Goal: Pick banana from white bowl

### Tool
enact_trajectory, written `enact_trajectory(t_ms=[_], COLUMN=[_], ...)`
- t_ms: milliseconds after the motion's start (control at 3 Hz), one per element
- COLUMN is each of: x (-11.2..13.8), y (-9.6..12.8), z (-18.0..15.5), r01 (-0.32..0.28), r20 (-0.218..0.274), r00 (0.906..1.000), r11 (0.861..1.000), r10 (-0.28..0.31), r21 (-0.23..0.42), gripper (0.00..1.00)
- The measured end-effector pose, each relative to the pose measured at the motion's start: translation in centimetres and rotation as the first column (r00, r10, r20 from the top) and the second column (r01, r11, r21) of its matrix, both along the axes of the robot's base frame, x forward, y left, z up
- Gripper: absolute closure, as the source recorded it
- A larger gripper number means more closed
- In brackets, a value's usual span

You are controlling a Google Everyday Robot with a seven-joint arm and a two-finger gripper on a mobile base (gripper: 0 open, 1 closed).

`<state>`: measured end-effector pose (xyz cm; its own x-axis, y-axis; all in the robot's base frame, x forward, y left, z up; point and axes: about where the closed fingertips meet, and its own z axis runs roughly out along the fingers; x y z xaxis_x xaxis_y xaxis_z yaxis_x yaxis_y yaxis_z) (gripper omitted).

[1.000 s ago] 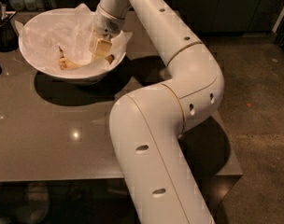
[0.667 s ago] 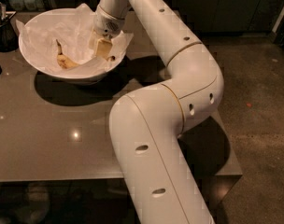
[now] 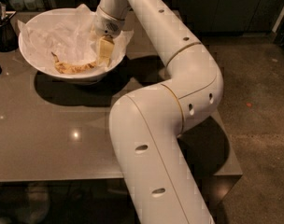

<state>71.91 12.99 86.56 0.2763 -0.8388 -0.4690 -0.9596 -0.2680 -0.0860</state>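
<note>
Gripper (image 3: 103,54) hangs in the upper left of the frame, lowered inside the white bowl (image 3: 79,76) at its right side, against the right end of the banana (image 3: 74,68). Whether it is clenched or released cannot be told. The banana lies on crumpled paper (image 3: 62,34). The bowl stands on a grey table (image 3: 62,129), beside a dark container (image 3: 3,31).

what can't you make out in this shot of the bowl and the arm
- Camera view: the right end of the banana, covered by the gripper inside the white bowl at its right side; contact there cannot be told.
- Camera view: the dark container, cut off by the left edge.
- Camera view: the bowl's floor, hidden under crumpled paper.
</note>
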Motion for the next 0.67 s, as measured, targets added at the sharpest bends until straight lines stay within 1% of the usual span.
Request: enact_trajectory(t_ms=[333,667], x=[0.0,0.0], y=[0.0,0.0], z=[0.0,0.0], r01=[0.0,0.0], r20=[0.0,0.0], r00=[1.0,1.0], r11=[1.0,1.0], r10=[0.0,0.0], r21=[0.0,0.0], gripper=[0.1,0.18])
